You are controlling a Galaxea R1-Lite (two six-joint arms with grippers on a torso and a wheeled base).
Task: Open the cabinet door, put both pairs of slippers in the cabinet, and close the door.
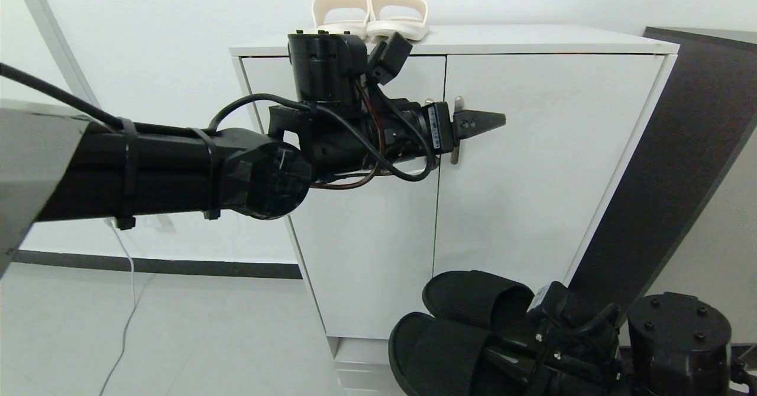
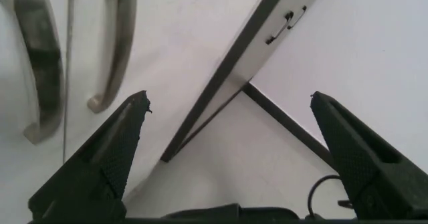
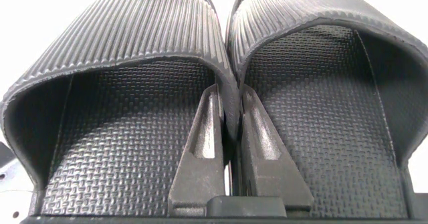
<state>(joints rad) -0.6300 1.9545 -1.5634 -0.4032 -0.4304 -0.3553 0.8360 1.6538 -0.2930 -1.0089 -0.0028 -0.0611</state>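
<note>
While R gripper nips the black slippers together by their touching inner walls, I see long axes run straight out from it, toes away. L gripper gapes empty, door handles beside it.

You have cream slide slippers atop the white two-door cabinet (left half), black ribbed slippers low before it.

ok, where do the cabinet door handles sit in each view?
Head view: door handles mid-cabinet, behind the left gripper.
Left wrist view: both handles past the open gripper, flanking the door seam.
Right wrist view: black slippers clamped in the right gripper instead.
Shared landmark: the door seam.
</note>
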